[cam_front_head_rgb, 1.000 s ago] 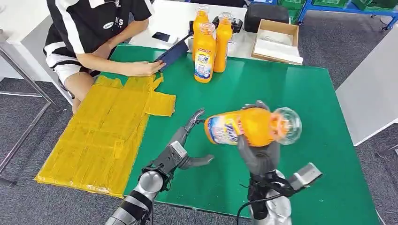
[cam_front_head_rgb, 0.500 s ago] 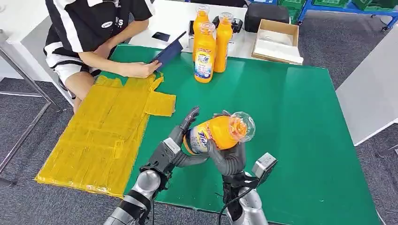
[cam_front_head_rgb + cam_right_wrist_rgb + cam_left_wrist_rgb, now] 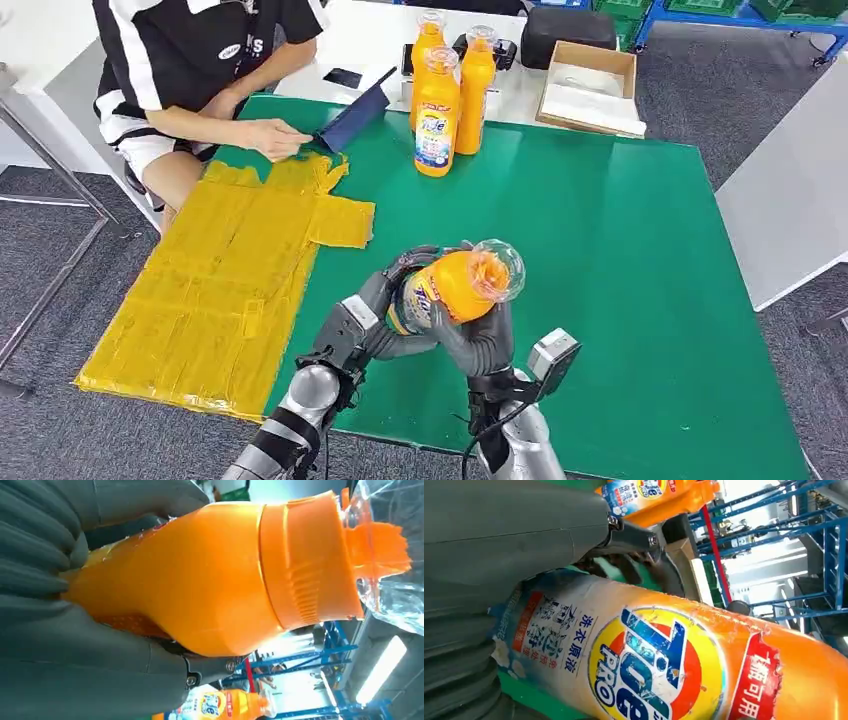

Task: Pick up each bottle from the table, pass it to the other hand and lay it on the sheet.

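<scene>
Here, both hands met over the near part of the green table (image 3: 640,260), each with its fingers wrapped around the same orange bottle (image 3: 455,290). The right hand (image 3: 478,340) gripped it from beneath, near the shoulder below the clear cap, while the left hand (image 3: 385,300) closed its fingers (image 3: 412,262) on the labelled lower body. The bottle was held off the table, tilted with its cap towards the camera. The yellow sheet (image 3: 230,290) lay to the left, apart from the hands. Three more orange bottles (image 3: 437,115) stood upright at the far edge. A person's hand (image 3: 268,138) rested by a dark tablet (image 3: 352,115) there.
</scene>
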